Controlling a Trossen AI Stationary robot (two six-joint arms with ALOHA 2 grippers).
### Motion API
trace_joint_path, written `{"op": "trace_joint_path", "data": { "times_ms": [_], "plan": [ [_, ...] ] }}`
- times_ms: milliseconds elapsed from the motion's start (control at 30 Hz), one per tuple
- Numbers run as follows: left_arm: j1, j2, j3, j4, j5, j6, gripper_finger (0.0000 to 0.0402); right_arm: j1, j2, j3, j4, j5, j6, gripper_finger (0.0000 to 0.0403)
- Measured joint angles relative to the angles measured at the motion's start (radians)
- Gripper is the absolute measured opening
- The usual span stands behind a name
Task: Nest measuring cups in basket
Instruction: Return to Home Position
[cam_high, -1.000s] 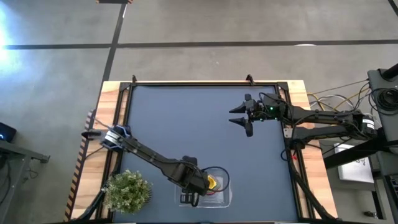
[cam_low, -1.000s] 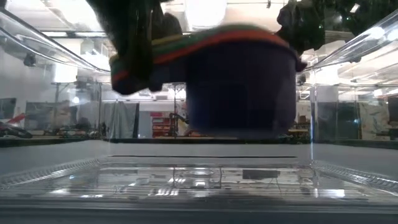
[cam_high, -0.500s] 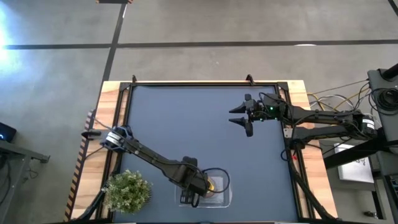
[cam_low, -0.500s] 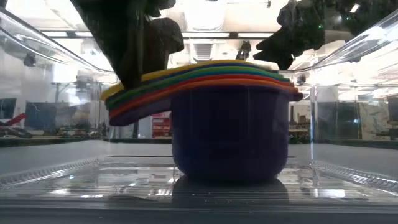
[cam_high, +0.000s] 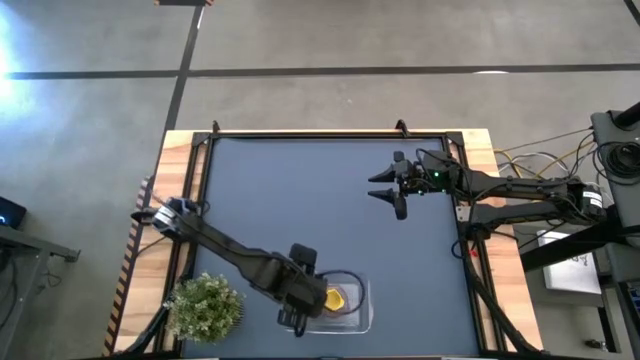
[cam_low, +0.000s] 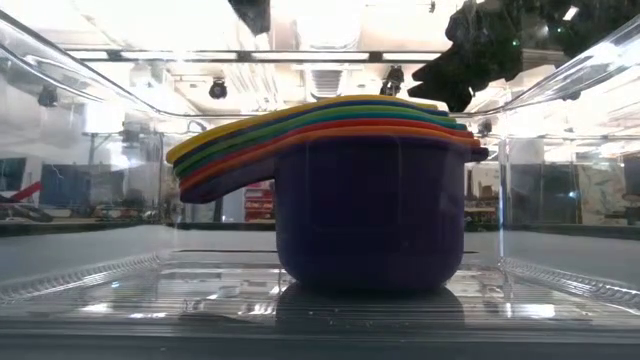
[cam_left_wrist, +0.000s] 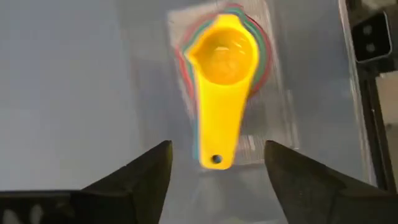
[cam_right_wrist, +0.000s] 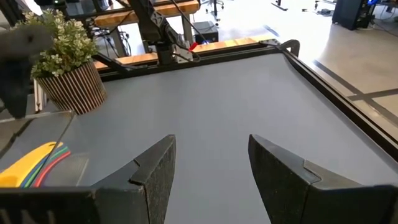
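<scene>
One stack of measuring cups (cam_high: 335, 298) sat nested in the basket (cam_high: 364, 312), upright on its floor, at the near edge of the counter (cam_high: 300, 200). Yellow cup was on top, then green, red and orange rims, with the big purple one at the bottom. Handles all fanned out to the same side.

Left gripper (cam_high: 291, 319) hung just above the handle end of the basket. Fingers were spread with nothing between them and clear of the cups; the yellow handle tip showed below the gap, untouched.

Right gripper (cam_high: 385, 187) was over the far right part of the counter, well apart from the basket, fingers spread and empty.

Plant (cam_high: 205, 305) in a striped pot stood at the near left corner, near the basket. The left arm ran diagonally across the counter and came down between the two. Cables (cam_high: 540, 150) trailed off past the right edge.
</scene>
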Motion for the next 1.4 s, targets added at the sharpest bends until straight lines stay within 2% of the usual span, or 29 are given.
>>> {"op": "trace_joint_path", "data": {
  "times_ms": [167,500,767,933,1167,1400],
  "plan": [
    [0.006,-0.102,-0.108,0.101,-0.058,-0.003,0.0191,0.0,0.0,0.0,-0.003,0.0,0.0,0.0189],
    [0.031,-0.36,-0.509,0.497,-0.06,0.013,0.0086,0.003,-0.004,0.0,-0.031,-0.009,0.042,0.0189],
    [0.12,-0.658,-0.84,0.779,-0.067,0.019,0.0008,0.049,-0.038,0.0,-0.04,0.0,-0.001,0.0178],
    [0.201,-0.871,-1.047,0.955,-0.052,0.03,0.0004,0.073,-0.14,-0.026,-0.048,0.0,-0.018,0.0157],
    [0.322,-1.173,-1.269,1.114,-0.028,0.1,0.0,0.074,-0.398,-0.126,-0.05,0.0,-0.066,0.0111],
    [0.412,-1.442,-1.443,1.177,-0.029,0.154,0.0,0.074,-0.585,-0.247,-0.045,0.0,-0.12,0.0058]
  ]
}}
